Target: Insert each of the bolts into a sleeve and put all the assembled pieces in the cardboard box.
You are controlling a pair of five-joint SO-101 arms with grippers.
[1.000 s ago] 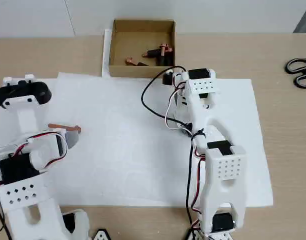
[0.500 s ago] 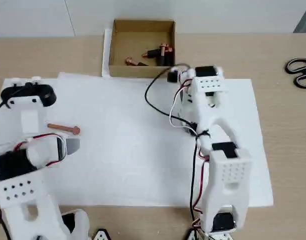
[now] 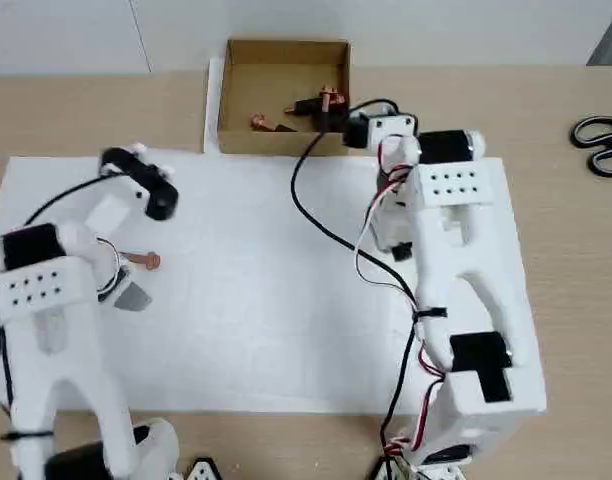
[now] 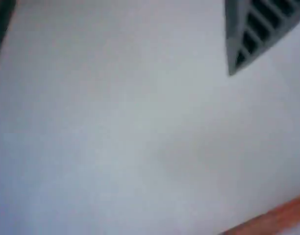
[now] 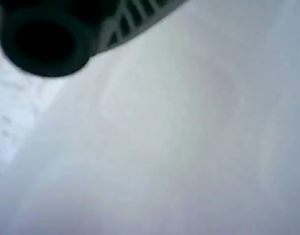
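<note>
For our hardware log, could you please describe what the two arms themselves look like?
Both the left arm and the right arm have boxy white plastic shells with black motor blocks at the joints. Each carries a panel with a grid of small round holes. Thin red, white and black wires run along them, and a longer black cable loops out from the right arm.

left arm [image 3: 56,340]: white printed shell, hole grid, black servos, thin black cable, red wires | right arm [image 3: 466,250]: same white shell, two hole grids, black servos, long looping black cable, red-white wire bundle, black tie at mid-arm
</note>
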